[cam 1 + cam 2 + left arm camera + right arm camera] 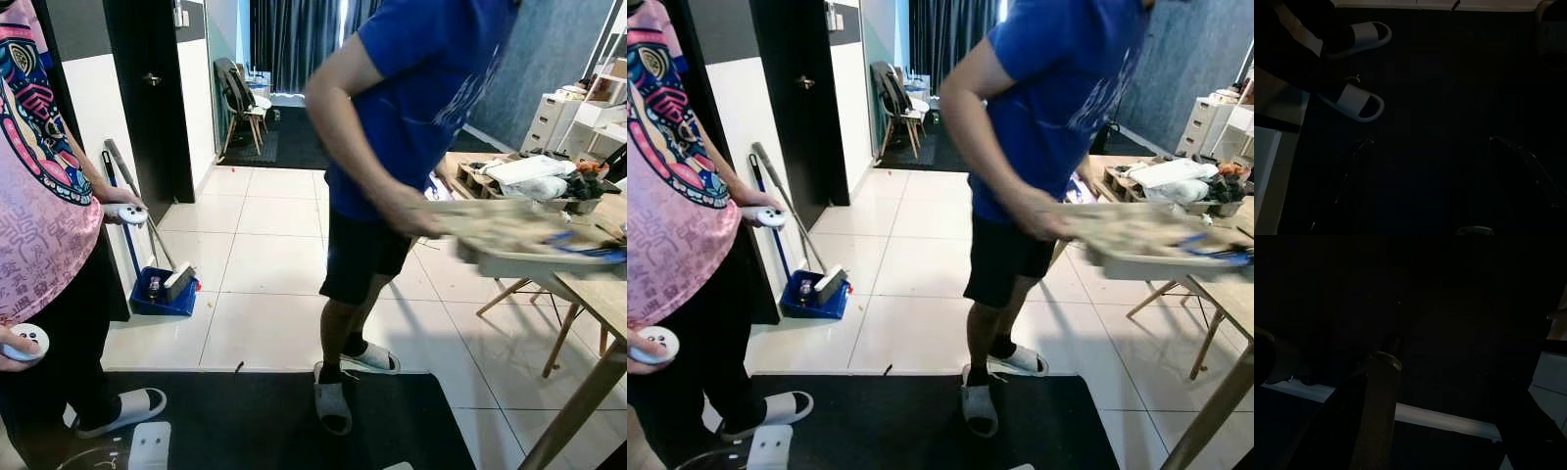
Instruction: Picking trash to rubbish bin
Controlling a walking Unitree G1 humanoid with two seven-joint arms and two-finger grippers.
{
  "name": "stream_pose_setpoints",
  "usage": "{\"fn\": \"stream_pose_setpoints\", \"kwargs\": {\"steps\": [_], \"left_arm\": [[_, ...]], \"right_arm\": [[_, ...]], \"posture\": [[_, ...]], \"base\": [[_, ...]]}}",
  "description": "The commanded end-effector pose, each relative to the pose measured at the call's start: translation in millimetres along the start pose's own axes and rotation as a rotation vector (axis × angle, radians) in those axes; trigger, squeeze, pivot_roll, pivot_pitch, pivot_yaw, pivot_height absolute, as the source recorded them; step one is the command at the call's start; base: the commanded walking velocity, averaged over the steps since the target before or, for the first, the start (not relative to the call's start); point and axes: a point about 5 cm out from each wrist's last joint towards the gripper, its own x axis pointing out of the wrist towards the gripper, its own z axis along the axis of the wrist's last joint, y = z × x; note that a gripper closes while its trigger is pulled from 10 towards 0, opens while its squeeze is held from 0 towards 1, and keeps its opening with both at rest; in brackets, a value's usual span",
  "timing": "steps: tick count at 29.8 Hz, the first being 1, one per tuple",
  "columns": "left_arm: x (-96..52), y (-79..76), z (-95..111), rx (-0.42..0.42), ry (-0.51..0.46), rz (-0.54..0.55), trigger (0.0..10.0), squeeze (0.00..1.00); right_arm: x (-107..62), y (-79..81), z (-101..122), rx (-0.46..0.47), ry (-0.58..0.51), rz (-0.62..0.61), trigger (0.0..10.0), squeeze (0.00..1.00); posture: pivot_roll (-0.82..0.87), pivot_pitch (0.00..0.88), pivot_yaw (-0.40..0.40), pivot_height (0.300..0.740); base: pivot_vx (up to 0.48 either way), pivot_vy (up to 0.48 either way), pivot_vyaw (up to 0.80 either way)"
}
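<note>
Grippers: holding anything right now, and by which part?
Cannot tell: both wrist views are too dark. The left gripper hangs over a black mat; the right gripper hangs idle.

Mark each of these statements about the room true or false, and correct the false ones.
1. The person in the blue shirt holds a tray level beside the table. True.
2. A red dustpan lies on the mat. False: the dustpan is blue and stands on the white tiles by the wall.
3. The person in the pink shirt holds a white controller in each hand. True: the second is lower down.
4. The person in blue is barefoot. False: they wear slippers, one foot on the black mat.
5. The chair stands at the table. False: it is far back, near the curtains.
</note>
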Motion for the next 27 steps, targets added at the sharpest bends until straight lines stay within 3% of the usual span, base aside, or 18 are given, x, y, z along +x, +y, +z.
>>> {"fn": "stream_pose_setpoints", "kwargs": {"steps": [1,27], "left_arm": [[-0.2,1.9,-0.7,0.018,0.004,0.003,10.0,0.00],[0.5,2.5,0.7,0.015,0.005,0.002,10.0,0.00]], "right_arm": [[-1.0,-2.1,-5.5,0.011,0.011,-0.009,10.0,0.00],[-1.0,-1.6,-6.5,0.008,0.011,-0.010,10.0,0.00]], "posture": [[0.07,0.001,-0.024,0.740],[0.06,0.000,-0.024,0.740]], "base": [[0.000,0.000,0.00],[0.000,0.000,0.00]]}}
